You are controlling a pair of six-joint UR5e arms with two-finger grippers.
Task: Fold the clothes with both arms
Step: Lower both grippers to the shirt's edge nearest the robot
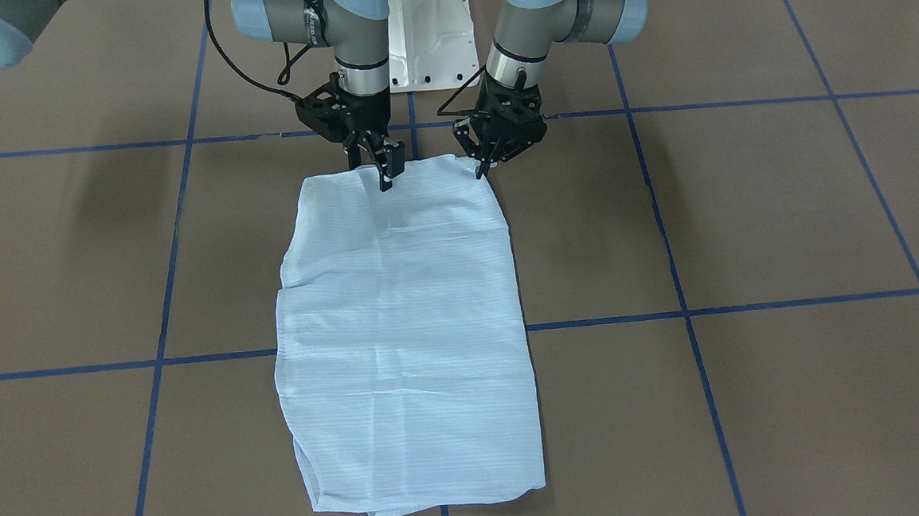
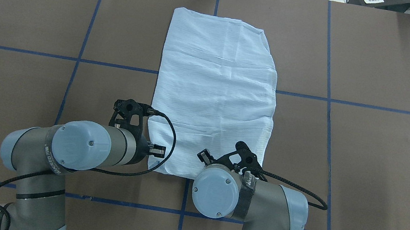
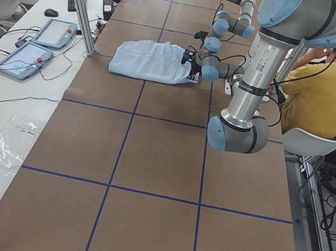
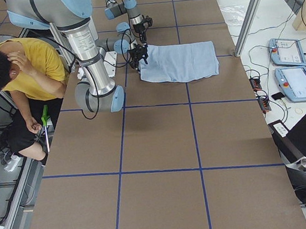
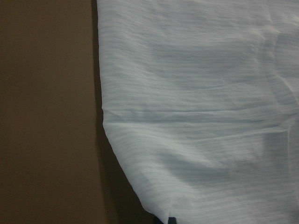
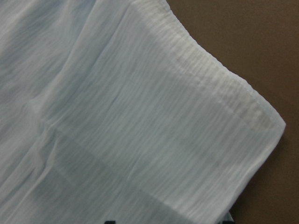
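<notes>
I judge this the grasp before the next fold. Pointing steeply down at the shirt's [image 2: 215,92] near edge, the left gripper [image 1: 480,167] is on its corner and the right gripper [image 1: 385,175] further in; the left has closed, the right is still mostly open. The shirt lies flat, stretching away mid-bench [image 2: 367,157]. Next: pinch firmly, lift together.

Both arms bent forward, wrists down. Seen from overhead, the left end effector [image 2: 157,151] sat at 9 o'clock from the right end effector [image 2: 204,157].

I am looking down at a pale blue shirt [image 5: 201,107] that is filling the right side. The brown table [image 5: 46,112] is showing at left.
</notes>
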